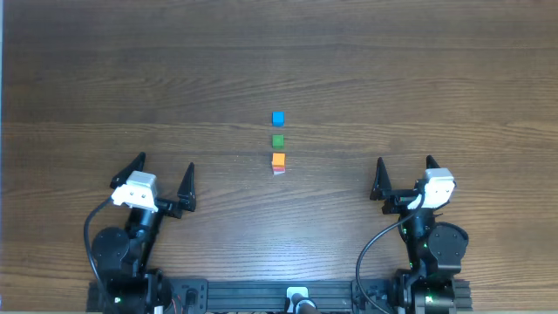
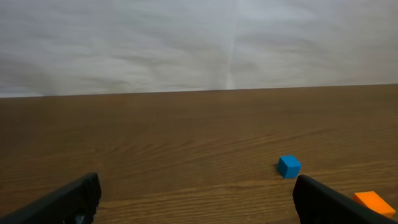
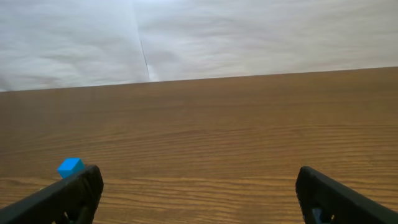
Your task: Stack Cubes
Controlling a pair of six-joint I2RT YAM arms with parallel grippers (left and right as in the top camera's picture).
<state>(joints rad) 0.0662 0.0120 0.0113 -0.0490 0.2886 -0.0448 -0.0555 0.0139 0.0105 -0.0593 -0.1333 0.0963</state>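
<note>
Fingers (image 2: 62,202) spread wide, arms (image 1: 131,237) low

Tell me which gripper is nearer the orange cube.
Left, narrowly. The left gripper sits to the left of the orange cube; the right gripper sits to its right, slightly farther off.

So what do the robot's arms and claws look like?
The left arm and right arm are both black. The left gripper and right gripper each have two pointy black fingers, like little horns, with a white block behind them. A thin black cable loops out beside each arm.
</note>
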